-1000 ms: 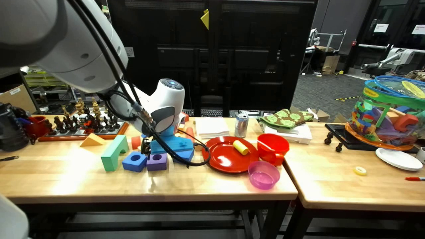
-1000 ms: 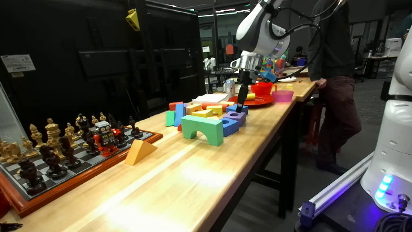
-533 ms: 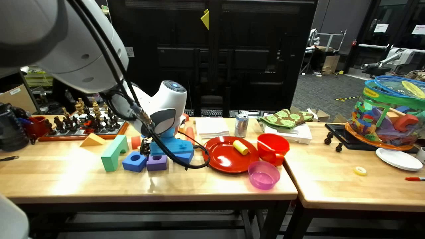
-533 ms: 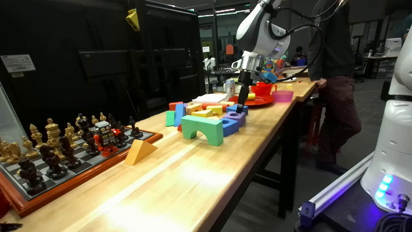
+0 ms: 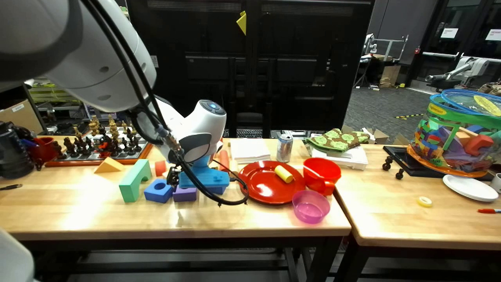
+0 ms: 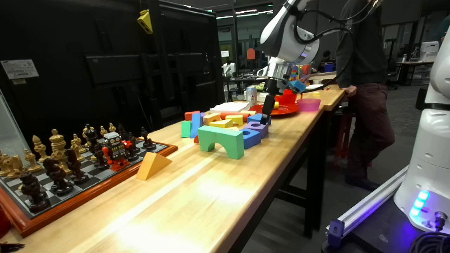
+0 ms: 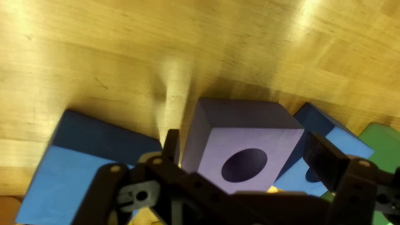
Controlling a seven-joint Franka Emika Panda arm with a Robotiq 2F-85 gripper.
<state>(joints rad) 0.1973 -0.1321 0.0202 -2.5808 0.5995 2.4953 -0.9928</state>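
Slightly lower and further right than earlier, the arm (image 5: 203, 125) holds its fingers (image 7: 323, 159) apart, the purple block (image 7: 250, 140) showing between them; it sits on the desk (image 5: 235, 217) between a holed blue block (image 5: 157, 192) at left and another blue block (image 5: 217, 190) at right. Gripping well would mean centring and clearing both neighbours before squeezing.
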